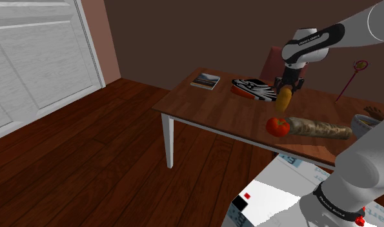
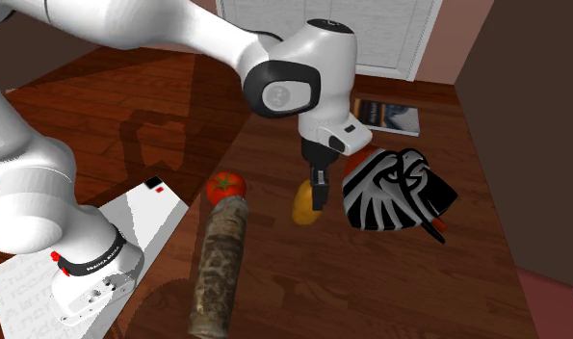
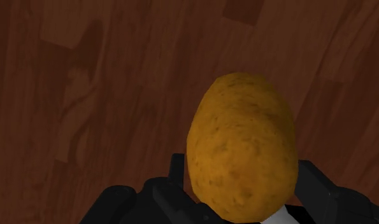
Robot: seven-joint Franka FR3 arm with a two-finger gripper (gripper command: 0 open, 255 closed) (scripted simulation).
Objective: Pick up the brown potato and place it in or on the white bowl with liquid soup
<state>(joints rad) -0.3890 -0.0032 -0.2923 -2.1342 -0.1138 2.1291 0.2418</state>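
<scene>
The hand (image 2: 319,189) is clenched on the potato (image 3: 242,146), gripping one end so it hangs lengthways beneath, seemingly clear of the bench (image 1: 210,106) and ready to be carried to the bowl (image 1: 363,122) at the shoulder view's right edge. The potato is an ochre-brown, egg-shaped lump with matt, speckled skin. The bench is dark wood with a plain grain.

This is a home's room: a wooden table (image 1: 210,109) under the claw (image 1: 286,91) bears a book (image 1: 205,80) near it, with plank floor (image 1: 87,151) and white panelled door (image 1: 35,58) well beyond
</scene>
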